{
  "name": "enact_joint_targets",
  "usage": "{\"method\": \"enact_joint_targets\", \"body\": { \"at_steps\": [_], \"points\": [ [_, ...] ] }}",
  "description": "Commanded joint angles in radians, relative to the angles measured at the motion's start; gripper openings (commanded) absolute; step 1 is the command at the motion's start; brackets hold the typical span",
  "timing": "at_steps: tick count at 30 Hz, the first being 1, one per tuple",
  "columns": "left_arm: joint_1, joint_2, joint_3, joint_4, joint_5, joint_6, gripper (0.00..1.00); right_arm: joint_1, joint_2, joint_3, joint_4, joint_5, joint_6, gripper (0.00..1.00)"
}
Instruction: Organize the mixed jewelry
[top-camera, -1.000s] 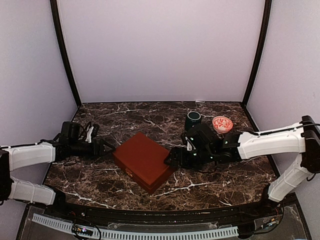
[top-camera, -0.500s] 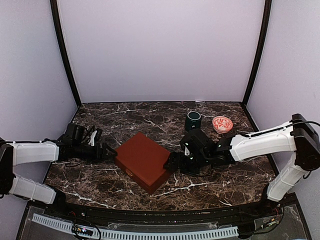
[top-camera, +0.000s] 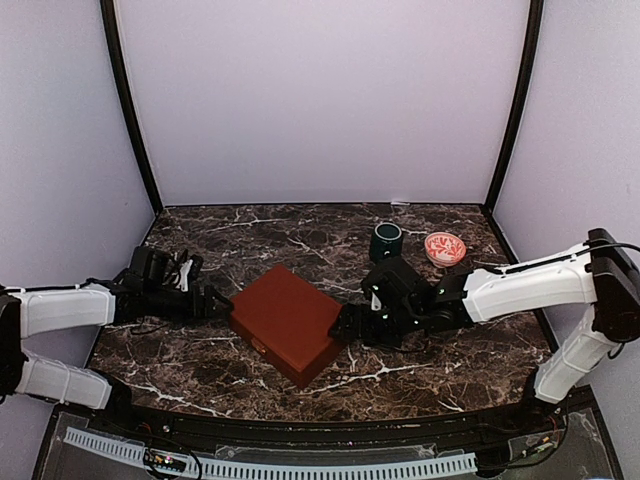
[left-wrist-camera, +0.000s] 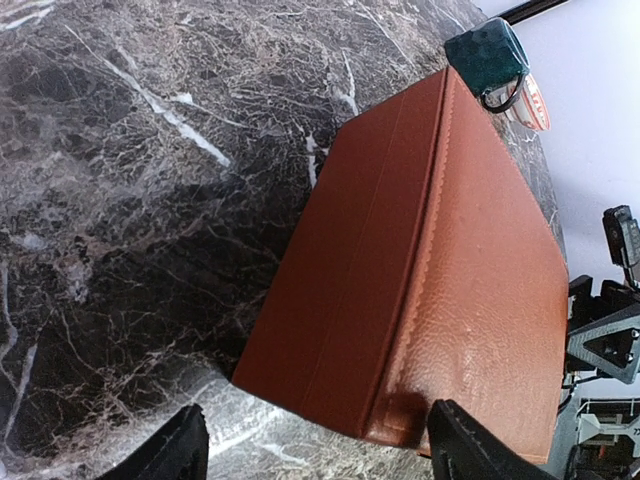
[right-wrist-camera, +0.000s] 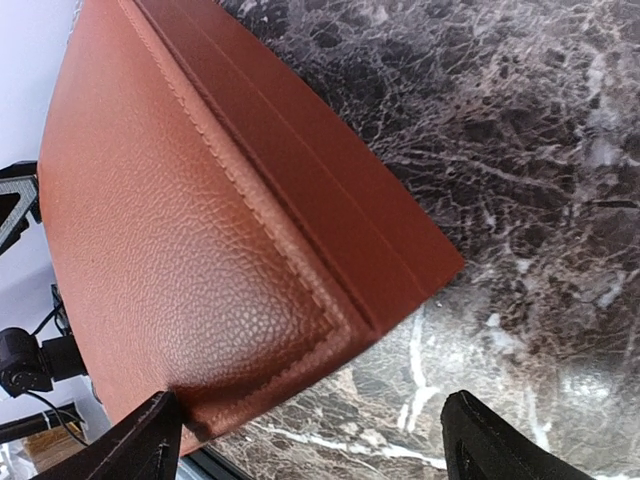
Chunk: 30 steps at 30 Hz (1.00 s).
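Note:
A closed red-brown box (top-camera: 288, 322) (left-wrist-camera: 440, 260) (right-wrist-camera: 180, 220) lies at an angle mid-table. My left gripper (top-camera: 222, 305) (left-wrist-camera: 315, 440) is open at the box's left corner; one finger is over the lid edge and the other over the marble. At the box's right corner my right gripper (top-camera: 342, 325) (right-wrist-camera: 312, 420) is also open, straddling that corner the same way. Neither holds anything. The mixed jewelry is out of view.
A dark green mug (top-camera: 386, 240) (left-wrist-camera: 487, 55) and a small red-patterned dish (top-camera: 445, 248) (left-wrist-camera: 530, 100) stand behind the box at the back right. Dark marble tabletop (top-camera: 200, 360) surrounds the box, with booth walls on three sides.
My left gripper has stayed at the box's left corner. My right gripper has stayed at the right corner. The box has barely moved.

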<state>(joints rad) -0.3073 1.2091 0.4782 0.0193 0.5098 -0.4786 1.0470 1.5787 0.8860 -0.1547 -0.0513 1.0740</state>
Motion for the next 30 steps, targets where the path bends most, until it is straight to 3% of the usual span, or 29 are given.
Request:
{"method": "enact_joint_targets", "body": {
  "at_steps": [1, 4, 7, 12, 15, 23, 30],
  "points": [
    [-0.006, -0.086, 0.031, -0.051, -0.103, 0.033, 0.78, 0.007, -0.075, 0.028, -0.115, 0.103, -0.106, 0.93],
    [-0.007, -0.127, 0.084, -0.069, -0.160, 0.063, 0.79, 0.005, -0.136, 0.079, -0.183, 0.182, -0.201, 0.99],
    [-0.005, -0.118, 0.155, -0.055, -0.189, 0.080, 0.82, -0.018, -0.167, 0.131, -0.212, 0.224, -0.293, 1.00],
    [-0.004, 0.047, 0.298, -0.015, -0.206, 0.114, 0.83, -0.133, -0.128, 0.206, -0.207, 0.228, -0.434, 1.00],
    [0.013, 0.137, 0.320, 0.113, -0.238, 0.166, 0.83, -0.239, -0.092, 0.200, -0.169, 0.268, -0.541, 1.00],
    [0.245, 0.271, 0.264, 0.430, -0.261, 0.168, 0.84, -0.622, -0.101, 0.085, 0.067, 0.178, -0.699, 1.00],
    [0.464, 0.167, 0.078, 0.545, -0.423, 0.175, 0.87, -0.957, -0.255, -0.145, 0.276, 0.106, -0.731, 1.00]
  ]
}}
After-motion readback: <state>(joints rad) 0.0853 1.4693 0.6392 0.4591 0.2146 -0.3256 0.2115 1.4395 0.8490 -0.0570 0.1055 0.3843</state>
